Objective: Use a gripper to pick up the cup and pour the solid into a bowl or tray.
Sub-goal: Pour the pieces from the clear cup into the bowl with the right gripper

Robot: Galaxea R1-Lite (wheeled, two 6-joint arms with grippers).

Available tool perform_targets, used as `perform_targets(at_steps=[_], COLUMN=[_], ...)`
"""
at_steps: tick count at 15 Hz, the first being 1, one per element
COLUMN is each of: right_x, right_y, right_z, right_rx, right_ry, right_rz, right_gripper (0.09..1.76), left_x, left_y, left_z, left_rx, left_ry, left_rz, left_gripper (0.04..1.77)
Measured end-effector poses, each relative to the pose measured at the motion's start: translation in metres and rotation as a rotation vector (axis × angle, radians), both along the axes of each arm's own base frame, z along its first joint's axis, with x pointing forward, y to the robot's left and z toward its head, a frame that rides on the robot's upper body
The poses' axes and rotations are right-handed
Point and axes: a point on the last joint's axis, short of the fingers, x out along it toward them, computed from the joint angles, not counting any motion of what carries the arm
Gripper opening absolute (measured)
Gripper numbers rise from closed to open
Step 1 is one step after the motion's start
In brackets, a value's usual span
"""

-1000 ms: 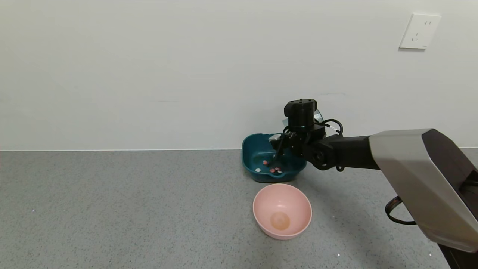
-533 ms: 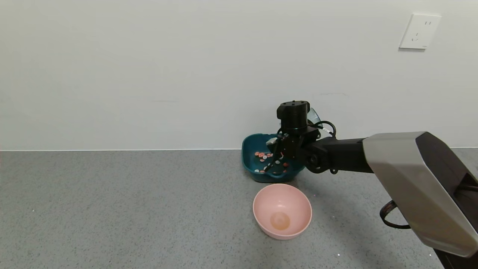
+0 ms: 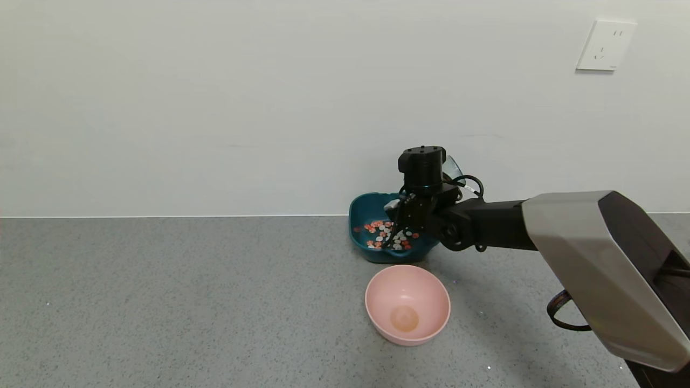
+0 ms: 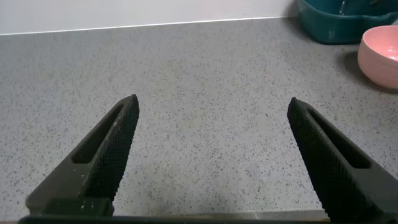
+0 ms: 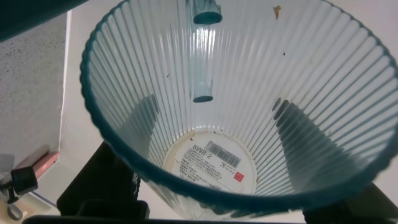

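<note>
My right gripper [image 3: 415, 207] reaches over the dark teal dish [image 3: 360, 233] by the wall and is shut on the ribbed blue-green cup [image 5: 249, 93], tipped on its side. In the right wrist view the cup's inside is empty, with a label showing through its bottom. In the head view only a sliver of the cup [image 3: 450, 166] shows behind the wrist. Many orange-red and white round pieces [image 3: 388, 235] lie in the dish. My left gripper [image 4: 212, 106] is open and empty over bare counter, out of the head view.
An empty round pink bowl [image 3: 407, 303] stands on the grey speckled counter just in front of the dish; it also shows in the left wrist view [image 4: 380, 53]. The white wall runs close behind the dish. A wall socket [image 3: 606, 45] is high at the right.
The right gripper has turned the cup further over the dish. Many more pieces lie in the dish than a second ago. The left arm has not moved.
</note>
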Motion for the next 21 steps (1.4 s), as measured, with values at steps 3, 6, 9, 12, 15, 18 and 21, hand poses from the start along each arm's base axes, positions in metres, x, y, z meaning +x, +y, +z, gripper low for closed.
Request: perform_targets(at_steps=[3,6,9,12,15,18,21], right_x=[0.001,0.002,-0.001,-0.007,-0.018,-0.033,-0.05], right_y=[0.0,-0.002,-0.003,-0.004,-0.005,-0.012,-0.023], right_z=[0.0,0.001,0.006,0.009,0.007,0.006,0.005], right_rx=[0.009,0.015,0.034,0.12,0.245,0.404,0.56], right_ry=[-0.017,-0.02,-0.029,-0.049,-0.064,-0.089,-0.107], right_rz=[-0.001,0.005,0.006,0.0,-0.011,-0.039,-0.071], right_gripper=[1.38,1.38,1.38,1.38,1.38,1.38,1.38], left_x=[0.0,0.0,0.0,0.0,0.0,0.0,0.0], left_y=[0.0,0.0,0.0,0.0,0.0,0.0,0.0], left_z=[0.0,0.0,0.0,0.0,0.0,0.0,0.0], left_rx=[0.0,0.0,0.0,0.0,0.0,0.0,0.0], left_ry=[0.0,0.0,0.0,0.0,0.0,0.0,0.0], left_rz=[0.0,0.0,0.0,0.0,0.0,0.0,0.0], left_gripper=[1.72,1.72,1.72,1.72,1.72,1.72,1.72])
